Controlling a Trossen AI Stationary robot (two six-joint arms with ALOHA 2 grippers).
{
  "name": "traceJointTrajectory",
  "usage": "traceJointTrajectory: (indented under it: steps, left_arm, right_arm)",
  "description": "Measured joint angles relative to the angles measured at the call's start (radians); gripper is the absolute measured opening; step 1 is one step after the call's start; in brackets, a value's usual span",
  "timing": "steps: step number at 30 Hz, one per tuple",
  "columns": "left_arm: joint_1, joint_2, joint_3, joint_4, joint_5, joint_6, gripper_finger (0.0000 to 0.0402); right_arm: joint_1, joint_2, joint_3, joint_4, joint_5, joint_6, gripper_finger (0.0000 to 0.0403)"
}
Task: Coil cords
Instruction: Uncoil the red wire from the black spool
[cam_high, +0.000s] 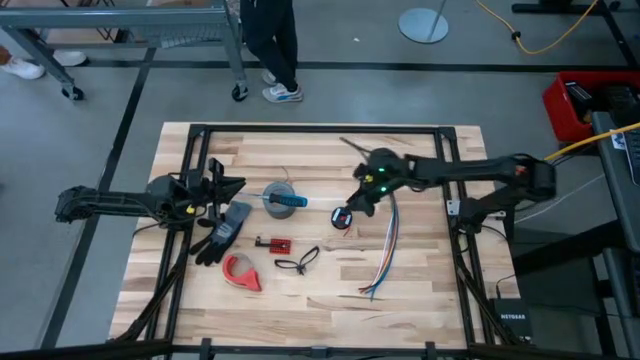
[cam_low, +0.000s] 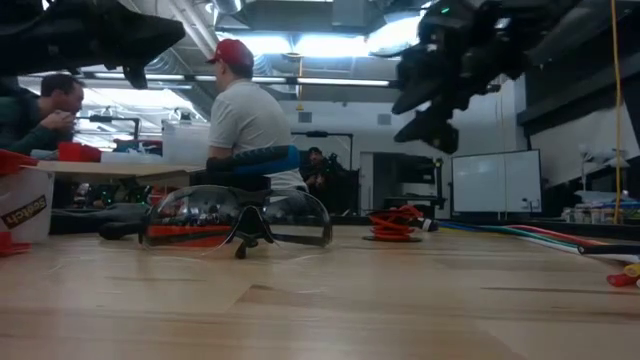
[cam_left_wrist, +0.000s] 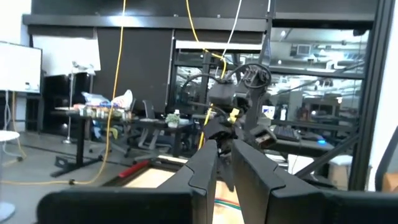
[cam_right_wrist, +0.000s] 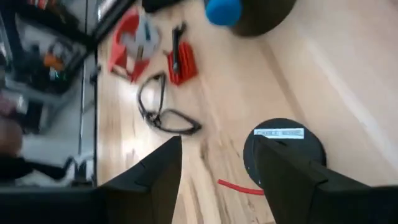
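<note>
Nearest the front edge of the wooden table (cam_high: 420, 300), I see the loose ends of a long multicoloured wire bundle (cam_high: 385, 250) on the right side. On the left side lies a red tape dispenser (cam_high: 242, 272). A little farther in, a pair of black-framed safety glasses (cam_high: 297, 262) rests beside a small red and black part (cam_high: 272, 243), with a black glove (cam_high: 225, 232) just to their left.

Toward the middle of the table lies the task's thing, the red cord (cam_high: 342, 218). It is wound into a small round coil with black parts and lies flat on the wood, just left of the wire bundle. The right gripper (cam_high: 355, 205) hangs over it, well above the table top. Its wrist camera looks down on the coil. The two fingers (cam_right_wrist: 161, 174) are part open with nothing between them — the coil shows just past one fingertip.

To the left of the coil is a grey tape roll (cam_high: 283, 197) with a blue-handled tool across it. Farther left, the left gripper (cam_high: 225, 185) waits near the table's left edge — its fingers (cam_left_wrist: 205, 168) are drawn almost together and hold nothing.

Beyond the table, a person (cam_high: 270, 45) stands on the grey floor.
</note>
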Motion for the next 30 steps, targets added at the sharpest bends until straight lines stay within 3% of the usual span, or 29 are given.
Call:
traceJointTrajectory:
  steps: [2, 9, 17, 26, 30]
  left_arm:
    - [0.0, 0.0, 0.0, -0.002, 0.0, -0.021, 0.0043]
    - [0.0, 0.0, 0.001, -0.027, 0.0, -0.043, 0.0043]
    - [0.0, -0.001, 0.001, -0.044, 0.0, -0.055, 0.0043]
    - [-0.001, 0.019, 0.002, -0.199, 0.072, -0.27, 0.0043]
    - [-0.01, 0.033, 0.002, -0.198, 0.079, -0.293, 0.0043]
  right_arm:
    - [-0.001, 0.037, 0.045, -0.082, 0.002, -0.063, 0.02]
    - [-0.016, 0.065, 0.108, -0.324, 0.164, -0.179, 0.02]
    - [-0.013, 0.074, 0.076, -0.338, 0.155, -0.179, 0.02]
    - [-0.012, 0.088, 0.066, -0.325, 0.11, -0.165, 0.02]
    - [-0.01, 0.132, 0.066, -0.294, 0.097, -0.148, 0.02]
